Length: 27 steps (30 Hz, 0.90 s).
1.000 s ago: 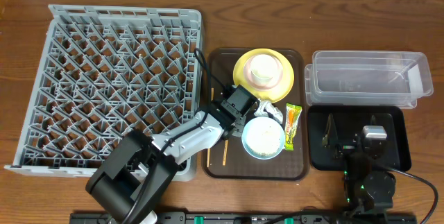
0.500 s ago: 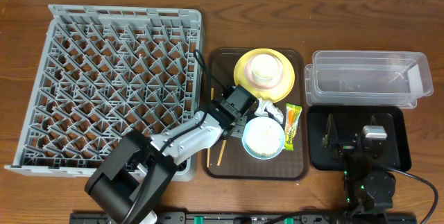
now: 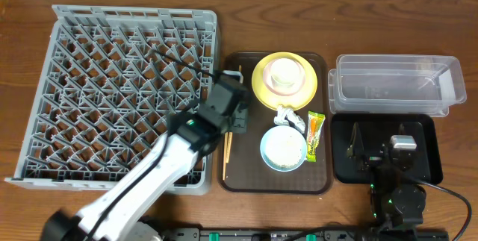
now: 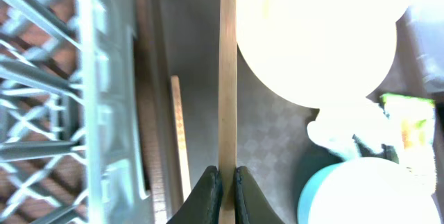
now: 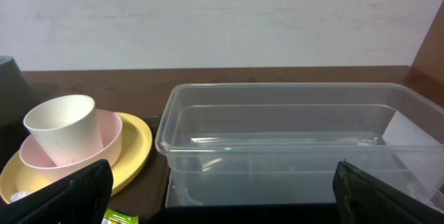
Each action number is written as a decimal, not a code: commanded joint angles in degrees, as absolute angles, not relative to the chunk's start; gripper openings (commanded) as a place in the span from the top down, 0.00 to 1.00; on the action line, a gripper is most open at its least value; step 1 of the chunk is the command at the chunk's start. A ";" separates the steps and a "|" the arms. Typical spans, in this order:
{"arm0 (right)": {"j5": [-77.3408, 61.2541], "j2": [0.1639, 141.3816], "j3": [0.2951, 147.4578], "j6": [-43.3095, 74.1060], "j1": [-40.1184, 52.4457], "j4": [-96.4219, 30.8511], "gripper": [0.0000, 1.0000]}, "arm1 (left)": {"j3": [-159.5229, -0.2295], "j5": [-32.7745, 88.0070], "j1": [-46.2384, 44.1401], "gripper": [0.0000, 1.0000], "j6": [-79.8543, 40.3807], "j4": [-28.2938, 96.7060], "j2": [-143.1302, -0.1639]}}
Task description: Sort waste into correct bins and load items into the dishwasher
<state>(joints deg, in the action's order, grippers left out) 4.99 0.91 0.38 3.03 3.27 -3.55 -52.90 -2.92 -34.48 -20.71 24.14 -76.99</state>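
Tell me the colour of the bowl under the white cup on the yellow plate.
Pale pink; the bowl shows best in the right wrist view.

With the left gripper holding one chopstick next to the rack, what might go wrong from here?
1. The left gripper seems to pinch the chopstick near its middle, so it may swivel or slip out.
2. The dish rack wall stands close beside it; a free end could snag there.
3. The rack's openings look wide, so the thin stick might drop through.
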 commanded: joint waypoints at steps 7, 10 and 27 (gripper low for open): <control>5.76 0.82 0.32 3.81 3.40 -3.68 0.01 | -53.32 -7.55 -29.08 0.92 -14.39 30.55 -73.17; 5.76 0.82 0.32 3.79 3.40 -3.68 0.01 | -53.21 -7.55 -27.14 0.92 -12.16 31.59 -74.65; 5.76 0.82 0.32 3.81 3.40 -3.68 0.01 | -53.21 -7.18 -25.23 0.92 -9.41 32.93 -83.61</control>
